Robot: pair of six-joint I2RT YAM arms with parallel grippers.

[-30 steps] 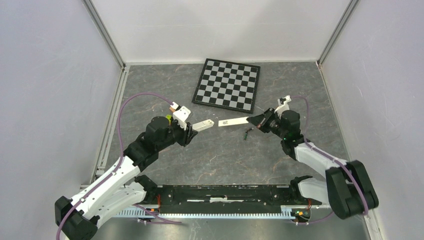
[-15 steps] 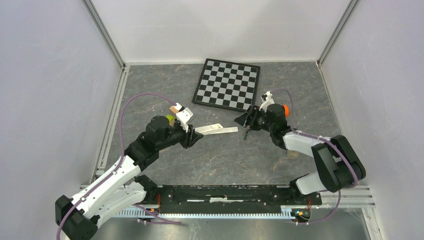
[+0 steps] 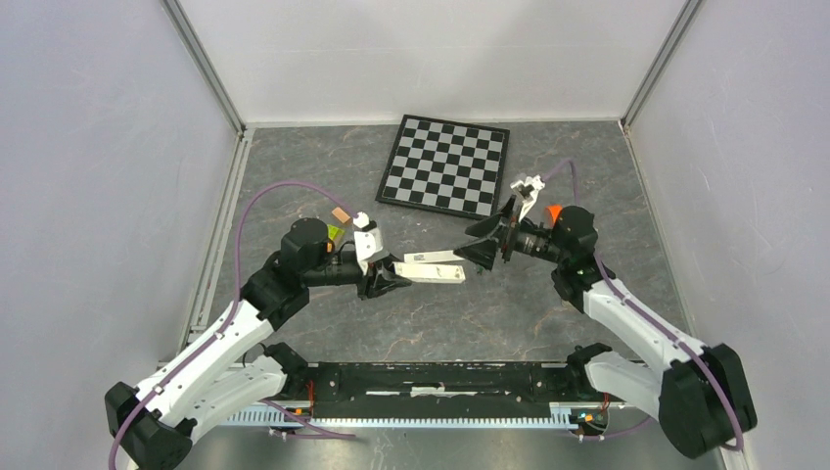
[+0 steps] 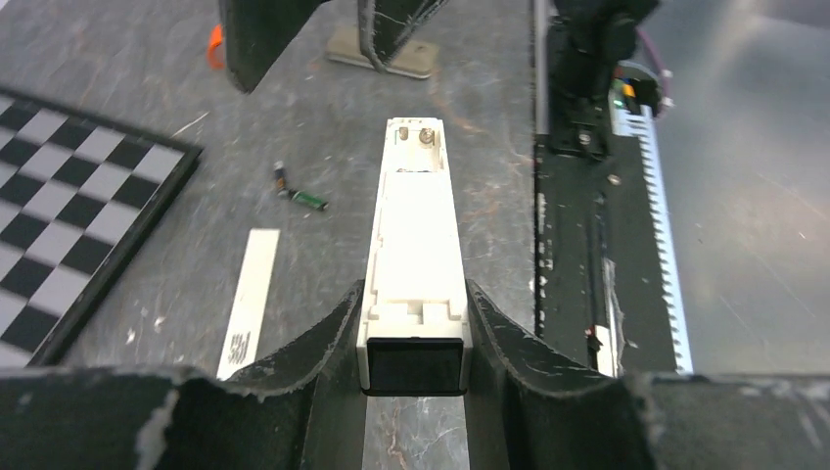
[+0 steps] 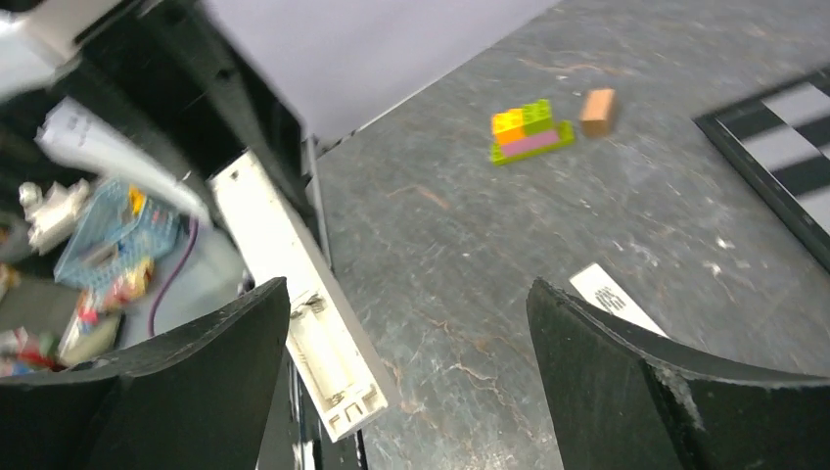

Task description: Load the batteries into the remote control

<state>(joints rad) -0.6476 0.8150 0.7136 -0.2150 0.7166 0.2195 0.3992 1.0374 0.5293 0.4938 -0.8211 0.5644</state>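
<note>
My left gripper (image 4: 413, 304) is shut on the screen end of the white remote control (image 4: 411, 235), holding it above the table with its pale back up. The battery recess (image 4: 416, 142) at its far end is uncovered and empty. My right gripper (image 5: 406, 294) is wide open and holds nothing. Its left finger (image 5: 210, 377) is just beside the remote's recess end (image 5: 328, 362). In the top view the remote (image 3: 436, 272) points at my right gripper (image 3: 473, 241). Two small dark batteries (image 4: 299, 191) lie on the table, right of the remote.
A flat white strip with a barcode (image 4: 250, 299) lies on the table beside the remote. The chessboard (image 3: 445, 164) sits at the back. A small stack of coloured bricks (image 5: 529, 132) and a tan block (image 5: 597, 111) lie behind my left arm. An orange cap (image 4: 215, 44) lies beyond the batteries.
My right gripper has gone from shut to wide open and swung round to face the remote's free end. My left arm has brought the remote higher and turned it toward the right gripper.
</note>
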